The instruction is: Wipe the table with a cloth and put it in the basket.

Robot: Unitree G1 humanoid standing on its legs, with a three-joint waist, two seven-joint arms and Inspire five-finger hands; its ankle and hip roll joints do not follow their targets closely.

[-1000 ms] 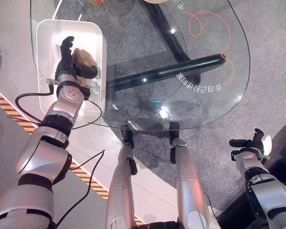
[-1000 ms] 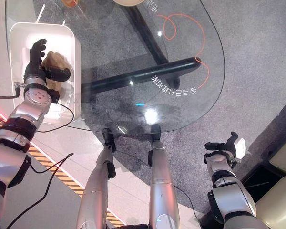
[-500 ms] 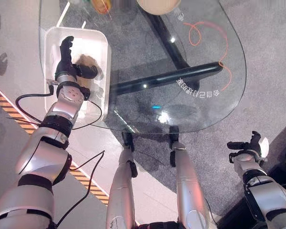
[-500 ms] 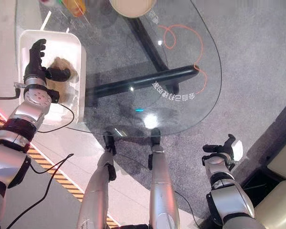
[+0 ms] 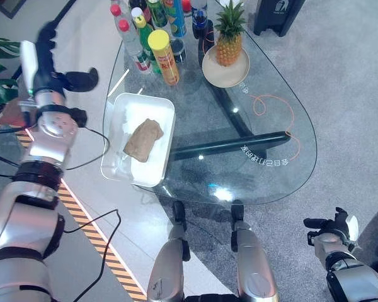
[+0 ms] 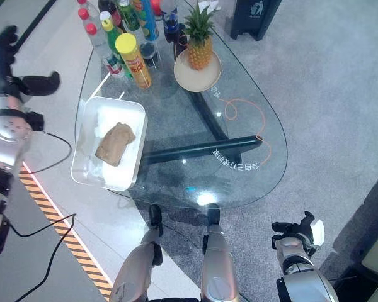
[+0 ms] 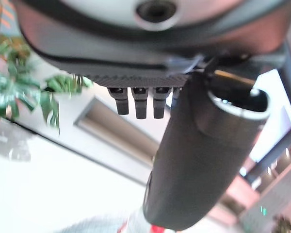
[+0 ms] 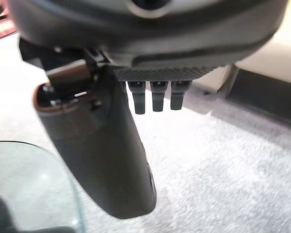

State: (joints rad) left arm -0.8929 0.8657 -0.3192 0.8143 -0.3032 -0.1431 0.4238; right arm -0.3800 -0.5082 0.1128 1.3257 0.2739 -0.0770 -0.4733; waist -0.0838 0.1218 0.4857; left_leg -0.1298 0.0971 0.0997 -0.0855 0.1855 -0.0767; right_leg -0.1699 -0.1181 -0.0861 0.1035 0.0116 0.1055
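Brown cloth (image 5: 143, 139): lying in the white basket (image 5: 121, 170), left of frame, long axis running diagonal
Left hand (image 5: 47, 66): upper left, fingers spread, empty, nearer to cloth
Right hand (image 5: 331, 225): lower right, fingers relaxed, empty

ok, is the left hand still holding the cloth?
No: the left hand is open and raised off to the side of the table, and the brown cloth lies loose inside the white basket.
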